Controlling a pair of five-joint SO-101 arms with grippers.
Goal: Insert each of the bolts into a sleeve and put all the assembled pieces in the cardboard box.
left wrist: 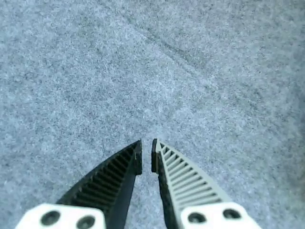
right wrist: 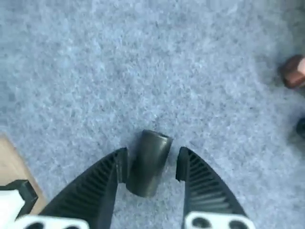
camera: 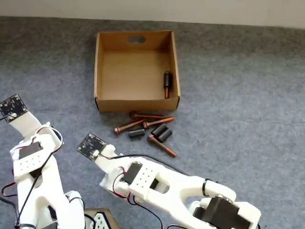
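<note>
On the grey carpet lies a black sleeve (right wrist: 155, 143) between the fingers of my right gripper (right wrist: 151, 164), which is open with a small gap on one side of the sleeve. My left gripper (left wrist: 146, 156) hangs partly open over bare carpet with nothing in it. The cardboard box (camera: 96, 71) sits at the back and holds one bolt with a sleeve on it (camera: 167, 84). In front of the box lie several copper bolts (camera: 127, 126) and black sleeves (camera: 137, 133). A bolt head (right wrist: 293, 71) shows at the edge of the right wrist view.
The left arm (camera: 31, 157) stands at the near left and the right arm (camera: 143, 179) reaches from the near right toward the middle. A wooden block (camera: 102, 217) sits between their bases. Open carpet lies on both sides of the box.
</note>
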